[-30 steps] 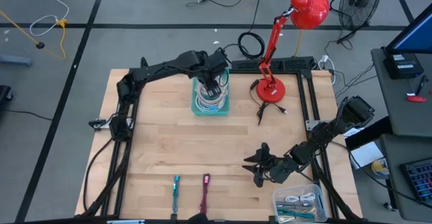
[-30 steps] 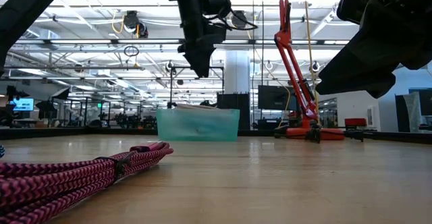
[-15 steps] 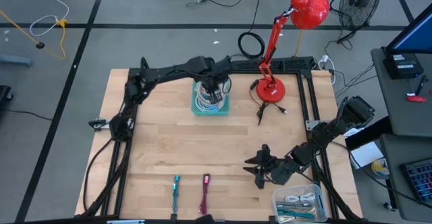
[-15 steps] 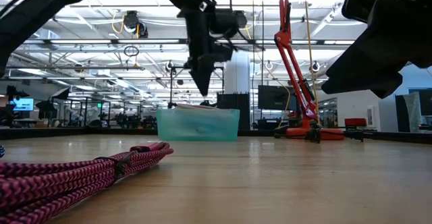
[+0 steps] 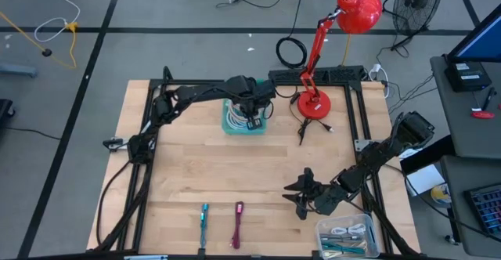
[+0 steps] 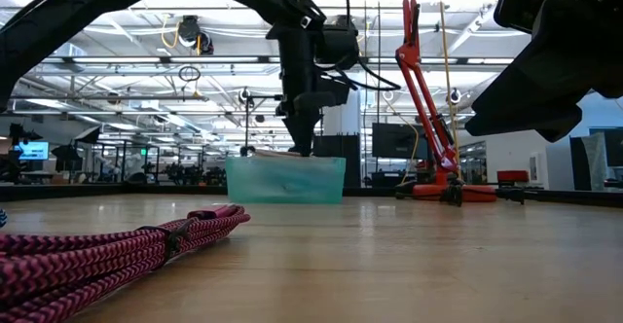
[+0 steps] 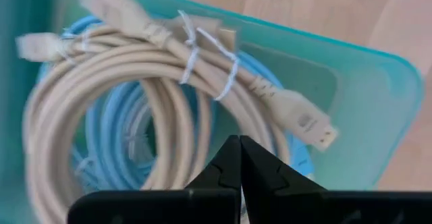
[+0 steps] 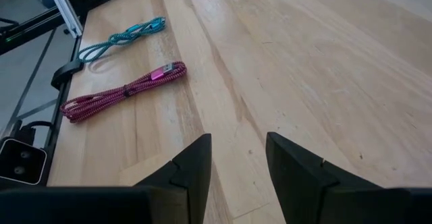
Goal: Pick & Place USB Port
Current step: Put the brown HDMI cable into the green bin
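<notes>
A teal tray at the table's far middle holds a coiled beige USB cable lying on a light blue one. My left gripper hangs over the tray pointing down, fingers shut, its tips at the top of the coils. The beige cable's plug lies just beside the tips. My right gripper stands open over bare wood at the near right, holding nothing. My left gripper comes from above, pointing down, with its shut fingertips right in front of the beige coil's strands. Nothing shows between the fingers. Whether the tips touch the cable, I cannot tell.
A pink braided cable and a teal one lie side by side at the near edge. A clear bin with cables stands at the near right corner. A red desk lamp stands right of the tray.
My left gripper has gone down toward the teal tray and a little toward the table's right edge, ending with its tips at the coils. The cables in the tray lie as before.
</notes>
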`<action>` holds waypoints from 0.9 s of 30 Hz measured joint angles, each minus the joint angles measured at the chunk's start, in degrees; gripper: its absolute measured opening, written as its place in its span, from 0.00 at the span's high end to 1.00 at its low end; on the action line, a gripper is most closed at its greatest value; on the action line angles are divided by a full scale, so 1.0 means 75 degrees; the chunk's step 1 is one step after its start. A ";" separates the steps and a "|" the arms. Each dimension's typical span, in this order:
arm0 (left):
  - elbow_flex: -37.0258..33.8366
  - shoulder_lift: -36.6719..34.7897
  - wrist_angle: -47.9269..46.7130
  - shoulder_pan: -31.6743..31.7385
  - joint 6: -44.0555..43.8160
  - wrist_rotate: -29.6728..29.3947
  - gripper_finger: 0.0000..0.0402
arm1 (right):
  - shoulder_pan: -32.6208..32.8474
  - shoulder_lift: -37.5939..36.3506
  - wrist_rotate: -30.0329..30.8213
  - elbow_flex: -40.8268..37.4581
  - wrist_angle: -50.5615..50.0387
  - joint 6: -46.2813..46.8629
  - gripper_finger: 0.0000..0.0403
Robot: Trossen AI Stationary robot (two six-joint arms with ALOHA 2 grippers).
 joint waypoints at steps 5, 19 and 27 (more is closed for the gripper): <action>-0.0100 -0.0006 0.0145 0.0001 -0.0049 0.0080 1.00 | 0.0000 0.0000 -0.0009 0.0000 0.0002 0.0000 0.67; -0.0848 -0.0009 0.0699 -0.0101 -0.0182 0.0386 1.00 | 0.0000 0.0000 -0.0003 0.0000 0.0000 -0.0003 0.67; -0.0848 -0.0009 0.0738 -0.0164 -0.0188 0.0607 1.00 | 0.0000 0.0000 0.0002 0.0000 0.0001 -0.0028 0.67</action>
